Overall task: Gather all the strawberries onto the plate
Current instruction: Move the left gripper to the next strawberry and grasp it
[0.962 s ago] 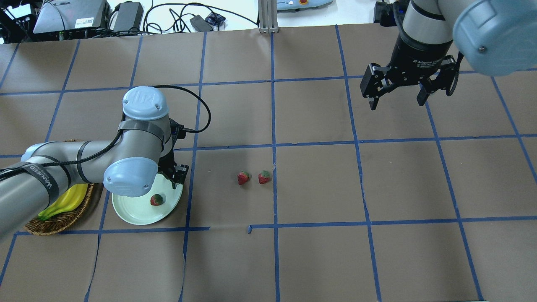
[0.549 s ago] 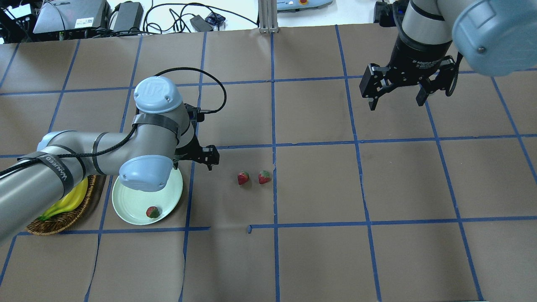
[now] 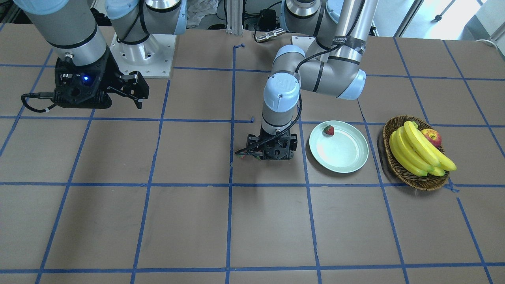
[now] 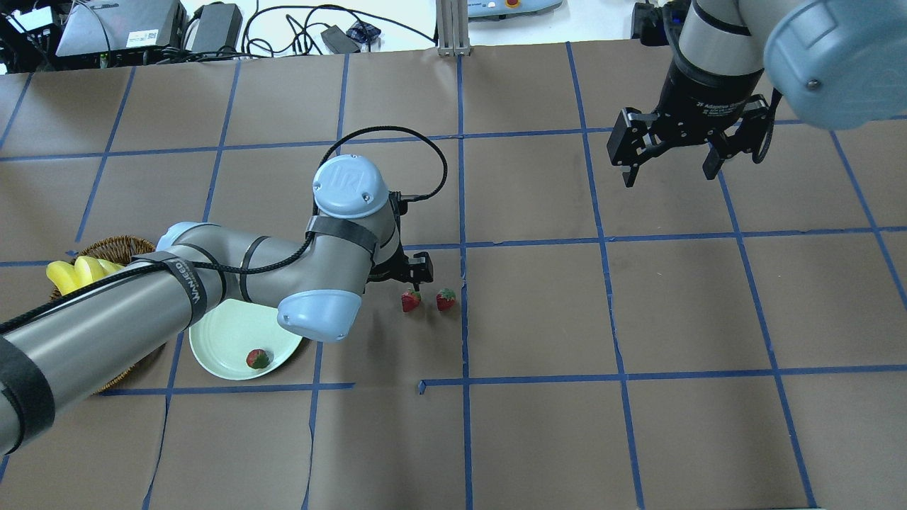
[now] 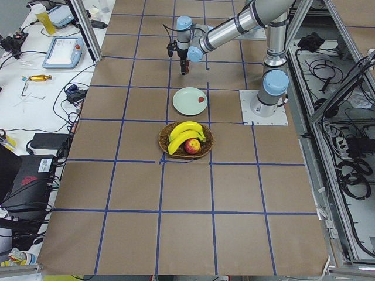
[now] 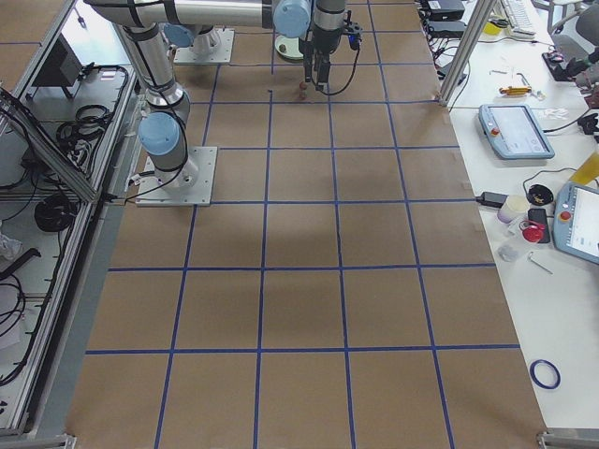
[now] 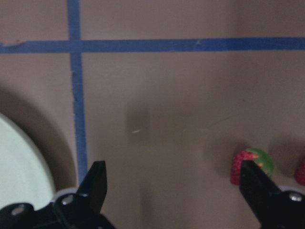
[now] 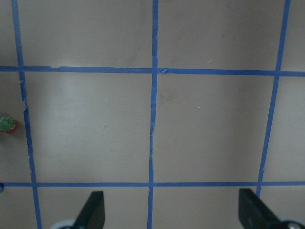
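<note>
The pale mint plate (image 4: 223, 336) holds one strawberry (image 4: 256, 358) near its front rim; it also shows in the front view (image 3: 328, 130) on the plate (image 3: 341, 154). Two more strawberries (image 4: 410, 301) (image 4: 446, 299) lie side by side on the brown paper right of the plate. My left gripper (image 4: 412, 276) is open and empty, low over the table just behind the nearer one. In the left wrist view that strawberry (image 7: 251, 164) sits by the right finger (image 7: 257, 191). My right gripper (image 4: 669, 161) is open and empty, high at the far right.
A wicker basket (image 3: 410, 178) with bananas (image 3: 414, 148) and an apple (image 3: 432, 137) stands beside the plate, partly under my left arm in the overhead view. Blue tape lines grid the table. Cables and equipment lie beyond the far edge.
My left arm swung right, from over the plate to just behind the two strawberries on the table. The strawberry in the plate rolled toward the front rim. The right arm stayed put.
</note>
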